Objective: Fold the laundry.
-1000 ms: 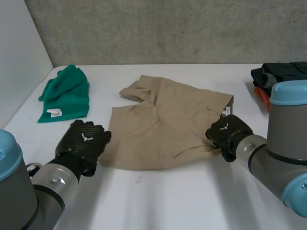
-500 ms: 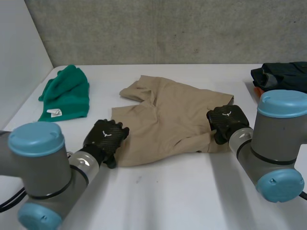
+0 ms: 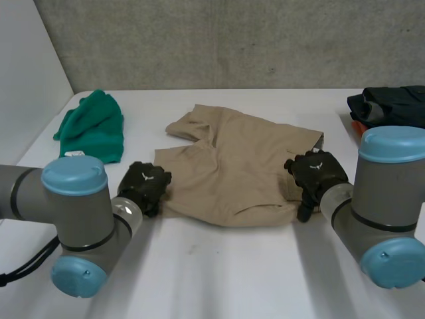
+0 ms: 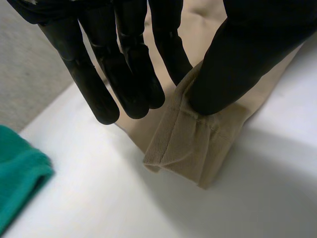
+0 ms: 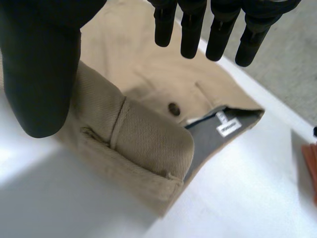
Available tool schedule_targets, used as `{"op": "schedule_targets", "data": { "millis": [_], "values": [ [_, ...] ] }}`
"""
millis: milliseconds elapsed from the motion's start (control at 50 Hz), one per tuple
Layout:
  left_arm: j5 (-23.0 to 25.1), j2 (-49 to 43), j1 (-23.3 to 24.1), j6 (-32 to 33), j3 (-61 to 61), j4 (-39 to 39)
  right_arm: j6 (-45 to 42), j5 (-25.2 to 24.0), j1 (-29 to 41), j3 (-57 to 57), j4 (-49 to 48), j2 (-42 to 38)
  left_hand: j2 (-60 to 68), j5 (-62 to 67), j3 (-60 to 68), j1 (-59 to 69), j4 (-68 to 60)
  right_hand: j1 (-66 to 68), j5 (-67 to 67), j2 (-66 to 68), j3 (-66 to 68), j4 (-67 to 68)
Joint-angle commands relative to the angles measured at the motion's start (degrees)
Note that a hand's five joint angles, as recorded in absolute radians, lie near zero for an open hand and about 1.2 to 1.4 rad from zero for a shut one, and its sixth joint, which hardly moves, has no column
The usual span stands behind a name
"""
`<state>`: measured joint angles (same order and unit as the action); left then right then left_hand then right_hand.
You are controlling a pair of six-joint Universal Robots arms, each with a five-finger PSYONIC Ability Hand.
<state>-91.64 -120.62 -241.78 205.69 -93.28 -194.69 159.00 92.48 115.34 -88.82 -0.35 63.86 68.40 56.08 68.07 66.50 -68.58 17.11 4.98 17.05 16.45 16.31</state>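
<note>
Beige shorts (image 3: 239,166) lie flat in the middle of the white table, waistband toward the right. My left hand (image 3: 145,185) is at their near left corner. In the left wrist view its thumb and a finger (image 4: 171,54) pinch the doubled hem of the shorts (image 4: 193,144); the other fingers stay straight. My right hand (image 3: 317,174) is at the near right corner by the waistband. In the right wrist view its fingers (image 5: 190,29) hang straight above the shorts (image 5: 138,134), with the thumb (image 5: 39,74) apart beside a rolled-over edge, gripping nothing.
A crumpled green garment (image 3: 93,129) lies at the far left, also seen beyond my left hand (image 4: 15,183). A pile of dark clothes (image 3: 392,103) with something orange (image 3: 360,131) sits at the far right edge. A white wall stands to the left.
Both arms swung inward along the near edge of the shorts, which pulled back from the front. The left hand stayed closed on the hem corner; the right hand opened its fingers.
</note>
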Motion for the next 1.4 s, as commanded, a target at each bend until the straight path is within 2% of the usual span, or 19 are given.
{"op": "schedule_targets", "data": {
  "millis": [20, 100, 180, 260, 280, 380, 440, 500, 560, 600, 640, 720, 820, 960, 1060, 1120, 1280, 1340, 1400],
  "values": [
    [-0.56, 3.37, 0.52, -0.55, -0.68, -0.34, -0.45, -0.46, -0.11, -0.83, 9.31, 2.14, 11.60, 13.92, 11.93, 13.50, -11.42, -2.65, -0.52, -2.59, -1.99, -1.85],
    [-0.56, 3.46, 0.43, -0.64, -0.50, -0.26, 1.83, -0.37, 0.06, -2.84, 6.77, 2.14, 11.60, 13.92, 11.93, 13.50, -11.42, -1.15, 0.98, -1.09, -0.48, -0.35],
    [-0.56, 3.81, 0.34, -0.73, -0.06, -0.17, 2.36, -0.02, 0.32, -4.16, 1.15, 1.27, 11.60, 13.92, 11.93, 13.50, -11.42, 8.41, 10.54, 8.47, 9.08, 9.21],
    [-0.47, 5.04, 0.34, -0.73, -0.41, 0.09, 1.66, -0.02, 0.68, -4.34, -4.66, -3.30, 11.60, 13.92, 11.93, 13.50, -11.42, 60.45, 62.58, 60.50, 61.11, 61.25],
    [-0.47, 5.48, 0.43, -0.64, -0.68, 0.36, 1.14, 0.07, 0.68, -3.91, -5.19, -4.35, 11.60, 13.92, 11.93, 13.50, -11.42, 62.86, 64.99, 62.92, 63.53, 63.66],
    [-0.30, 11.61, 0.87, 0.24, -3.92, 6.84, -3.34, -0.02, -0.11, -5.66, -4.49, -1.82, 11.60, 13.92, 11.93, 13.50, -11.42, 62.89, 65.02, 62.95, 63.55, 63.69],
    [-0.21, 15.40, 1.31, 0.68, -5.94, 11.94, -6.94, -0.11, -0.20, -8.03, -4.23, 4.93, 11.60, 13.92, 11.93, 13.50, -11.42, 62.89, 65.02, 62.95, 63.55, 63.69],
    [0.14, 20.67, 2.27, 2.08, -9.11, 20.46, -11.67, -0.20, -0.20, -9.78, -2.31, 10.03, 11.60, 13.92, 11.93, 13.50, -11.42, 62.89, 65.02, 62.95, 63.55, 63.69],
    [0.58, 25.68, 3.59, 6.81, -13.06, 29.43, -16.43, -0.20, -0.03, -11.19, 1.91, 13.21, 11.60, 13.92, 11.93, 13.50, -11.42, 62.89, 65.02, 62.95, 63.55, 63.69],
    [1.11, 28.31, 4.90, 11.46, -15.86, 34.16, -21.70, -0.29, 0.15, -12.34, 8.84, 15.58, 11.60, 13.92, 11.93, 13.50, -11.42, 62.89, 65.02, 62.95, 63.55, 63.69],
    [1.81, 29.99, 6.58, 15.16, -17.98, 37.00, -26.52, -0.46, -0.20, -13.48, 16.82, 16.64, 11.60, 13.92, 11.93, 13.50, -11.42, 62.89, 65.02, 62.95, 63.55, 63.69],
    [4.27, 33.25, 10.45, 21.85, -20.89, 40.26, -29.89, -0.90, -0.12, -13.93, 23.63, 16.91, 11.60, 13.92, 11.93, 13.50, -11.42, 62.89, 65.02, 62.95, 63.55, 63.69],
    [3.93, 33.17, 8.35, 22.39, -18.70, 34.21, -27.96, -1.34, -0.03, -13.92, 18.98, 16.73, 11.60, 13.92, 11.93, 13.50, -11.42, 62.89, 65.02, 62.95, 63.55, 63.69],
    [3.57, 26.32, 7.55, 21.95, -12.99, 22.27, -25.68, -1.86, -0.20, -12.53, 16.35, 16.03, 11.60, 13.92, 11.93, 13.50, -11.42, 62.89, 65.02, 62.95, 63.55, 63.69],
    [2.96, 14.83, 6.59, 22.12, -3.78, 4.97, -21.02, -1.43, -0.38, -7.16, 8.00, 13.75, 11.60, 13.92, 11.93, 13.50, -11.42, 62.89, 65.02, 62.95, 63.55, 63.69],
    [2.35, 8.06, 4.57, 22.30, 2.20, -0.42, -19.52, -1.16, -0.38, -4.44, 4.57, 9.80, 11.60, 13.92, 11.93, 13.50, -11.42, 62.89, 65.02, 62.95, 63.55, 63.69],
    [0.05, -0.66, 5.44, 22.04, 12.49, 7.55, -19.61, -1.08, 0.24, -1.18, 4.57, 1.80, 11.60, 13.92, 11.93, 13.50, -11.42, 62.89, 65.02, 62.95, 63.55, 63.69],
    [0.32, -2.68, 5.27, 21.86, 16.80, 6.87, -19.00, -0.73, 0.50, 5.48, 0.97, -0.57, 11.60, 13.92, 11.93, 13.50, -11.42, 62.89, 65.02, 62.95, 63.55, 63.69],
    [-0.56, -8.66, 4.92, 22.30, 28.99, 1.52, -17.95, 1.90, 0.68, 14.77, -5.86, -4.00, 11.60, 13.92, 11.93, 13.50, -11.42, 62.89, 65.02, 62.95, 63.55, 63.69]
  ]
}}
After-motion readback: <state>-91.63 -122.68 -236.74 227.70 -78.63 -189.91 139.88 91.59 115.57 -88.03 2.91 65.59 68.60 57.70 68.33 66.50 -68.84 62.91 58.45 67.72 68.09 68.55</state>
